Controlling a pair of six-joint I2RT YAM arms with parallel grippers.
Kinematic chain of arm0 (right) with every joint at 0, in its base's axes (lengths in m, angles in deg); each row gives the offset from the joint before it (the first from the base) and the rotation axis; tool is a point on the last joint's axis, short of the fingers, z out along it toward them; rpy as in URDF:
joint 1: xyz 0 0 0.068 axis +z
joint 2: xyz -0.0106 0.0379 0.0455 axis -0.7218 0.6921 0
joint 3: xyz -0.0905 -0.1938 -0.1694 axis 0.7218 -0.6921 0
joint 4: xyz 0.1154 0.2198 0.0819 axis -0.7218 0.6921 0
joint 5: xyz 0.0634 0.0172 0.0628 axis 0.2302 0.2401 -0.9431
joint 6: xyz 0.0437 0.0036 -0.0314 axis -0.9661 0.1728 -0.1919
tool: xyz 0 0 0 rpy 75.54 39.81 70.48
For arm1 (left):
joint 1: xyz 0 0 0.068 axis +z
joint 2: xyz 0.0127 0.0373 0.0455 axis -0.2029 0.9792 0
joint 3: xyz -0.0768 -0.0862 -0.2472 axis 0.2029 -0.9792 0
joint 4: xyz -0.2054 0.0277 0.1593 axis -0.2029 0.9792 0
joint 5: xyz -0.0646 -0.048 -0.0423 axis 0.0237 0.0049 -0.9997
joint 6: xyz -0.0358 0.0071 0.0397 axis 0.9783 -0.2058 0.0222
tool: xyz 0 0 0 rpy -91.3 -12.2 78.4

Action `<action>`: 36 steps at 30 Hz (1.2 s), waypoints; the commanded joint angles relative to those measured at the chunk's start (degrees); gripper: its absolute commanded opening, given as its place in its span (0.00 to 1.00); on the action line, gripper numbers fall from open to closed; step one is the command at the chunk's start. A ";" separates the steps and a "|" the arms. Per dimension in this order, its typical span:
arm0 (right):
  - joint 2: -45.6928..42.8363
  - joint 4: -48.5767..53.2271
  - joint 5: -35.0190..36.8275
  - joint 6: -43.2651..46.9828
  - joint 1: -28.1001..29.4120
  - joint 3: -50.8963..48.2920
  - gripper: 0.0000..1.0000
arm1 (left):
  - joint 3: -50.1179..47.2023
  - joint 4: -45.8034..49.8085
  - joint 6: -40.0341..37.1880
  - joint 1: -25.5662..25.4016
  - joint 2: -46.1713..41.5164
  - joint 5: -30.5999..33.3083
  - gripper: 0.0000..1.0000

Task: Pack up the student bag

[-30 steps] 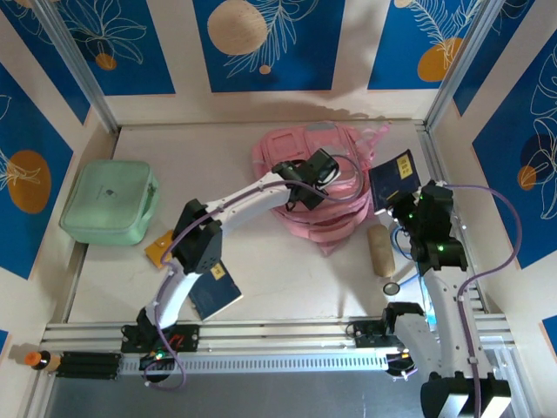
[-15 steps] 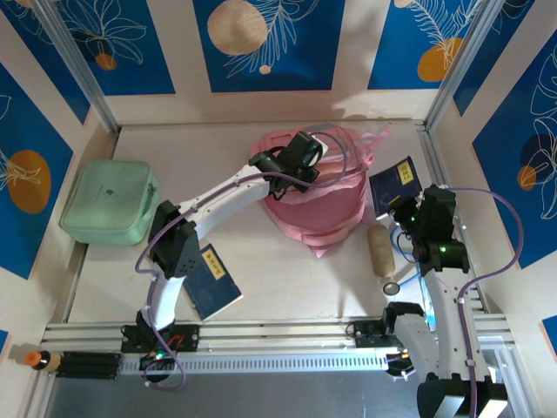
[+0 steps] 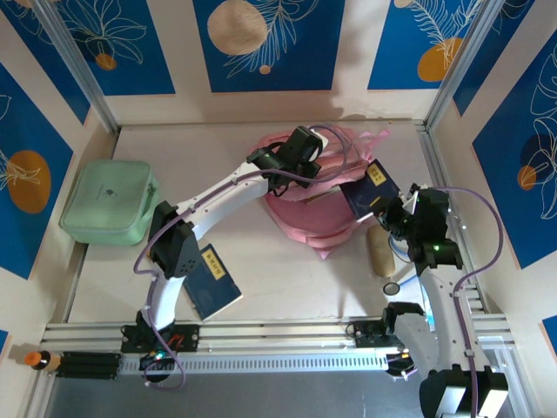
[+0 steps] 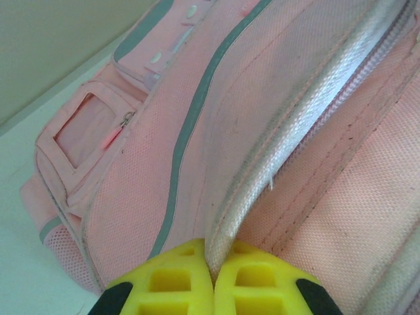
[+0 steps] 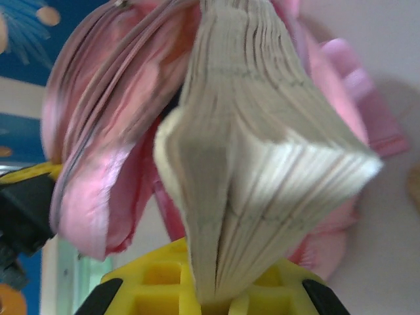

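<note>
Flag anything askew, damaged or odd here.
The thick dark blue book, pinched in the right claw, splays open with its pages fanned, near the mouth of the large pink fabric backpack. The left claw pinches its zip edge. Nothing looks spilled or torn.

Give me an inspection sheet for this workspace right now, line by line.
Surface: beige table, no spills seen.
Job's things: student bag lying rear centre, mouth open.
Clutter: mint-green case left; blue notebook near front; tan roll right.
Grippers: left gripper, jaws shut on the student bag's rim; right gripper, jaws shut on a thick book aimed at the mouth.
Cables: purple cables looping along both arms.
Surroundings: blue patterned wall panels.
</note>
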 commanded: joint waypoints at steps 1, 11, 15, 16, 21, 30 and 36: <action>-0.31 -12.76 -9.75 -5.14 1.11 -2.86 0.00 | 3.47 -3.42 2.05 -0.15 -1.81 -2.09 0.00; 8.80 -24.45 -3.67 -11.77 11.94 -6.15 0.00 | 3.29 -3.77 2.86 -0.11 -3.18 -5.76 0.00; 14.52 -29.53 -0.38 -15.02 13.90 -7.28 0.00 | 3.14 -3.94 3.31 -0.13 -3.56 -6.29 0.00; 15.99 -30.41 0.58 -16.14 14.04 -7.35 0.00 | 3.10 -3.94 3.38 -0.10 -3.60 -6.44 0.00; 22.50 -33.47 4.90 -19.70 14.71 -6.79 0.00 | 3.07 -3.77 3.66 -0.07 -3.88 -6.91 0.00; 32.38 -32.49 12.92 -28.21 17.20 -3.13 0.00 | 3.10 -4.16 4.13 0.06 -4.50 -7.32 0.00; 41.92 -37.48 11.35 -30.09 17.58 3.52 0.00 | 3.39 -5.00 3.93 0.39 -5.18 -7.52 0.00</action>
